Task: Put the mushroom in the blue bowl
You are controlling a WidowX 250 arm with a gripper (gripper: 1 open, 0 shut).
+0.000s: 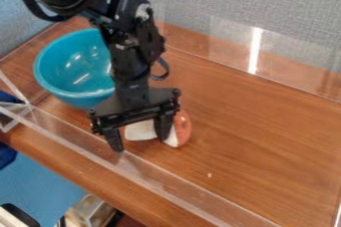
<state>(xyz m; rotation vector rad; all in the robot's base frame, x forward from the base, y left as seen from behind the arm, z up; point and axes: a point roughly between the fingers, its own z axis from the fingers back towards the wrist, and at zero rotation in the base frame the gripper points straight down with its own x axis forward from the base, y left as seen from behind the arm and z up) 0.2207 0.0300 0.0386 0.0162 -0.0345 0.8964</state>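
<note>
Gripper point(138, 130) is what I'm seeing first, hanging low over the wooden table point(253, 141) and pointing straight down, its two black fingers point(112, 135) spread wide apart. Between and just behind those fingers the mushroom point(168, 131) is lying on its side on the wood, cream stem toward the left finger in my view, reddish-brown cap poking out to the right past the other finger. I'm not able to tell whether either finger is touching it; the stem is partly hidden behind the gripper body. Nearest me a clear plastic wall point(80, 161) is running along the table's front edge, and the gripper is standing just behind it. Black arm point(127, 42) is rising up and back from the gripper toward the top left of the view. Further back on the left the blue bowl point(67, 72) is sitting upright on the table, partly covered by the arm, well apart from the mushroom. Behind everything a grey-blue wall point(253, 2) is filling the background.
</note>
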